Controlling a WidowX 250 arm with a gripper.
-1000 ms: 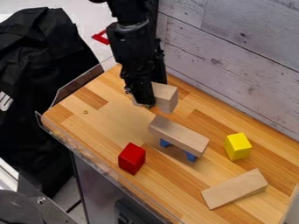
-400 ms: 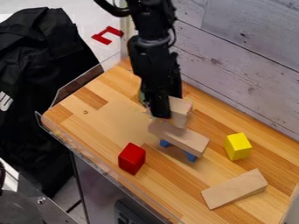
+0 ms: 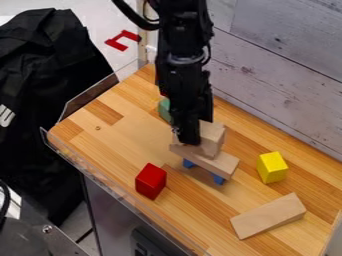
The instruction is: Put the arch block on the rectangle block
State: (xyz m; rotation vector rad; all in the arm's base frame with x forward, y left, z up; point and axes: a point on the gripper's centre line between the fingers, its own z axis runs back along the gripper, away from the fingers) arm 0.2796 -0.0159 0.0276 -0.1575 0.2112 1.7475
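Observation:
The gripper is over the middle of the table, shut on a natural-wood block, the arch block. Part of that block is hidden behind the black fingers; its arch cutout cannot be made out. Directly beneath lies the long, plain wood rectangle block, raised on small blue supports. The arch block's lower edge overlaps the rectangle block's upper left part in the camera view; whether they touch, I cannot tell.
A red block stands left of the rectangle block, a yellow one to its right. Another wood block lies near the lower right. A green block is behind the gripper. A clear guard edges the table; a plank wall runs behind.
My gripper has moved right and toward the camera, bringing the arch block from behind the rectangle block to over its upper left part. The green block has come into view.

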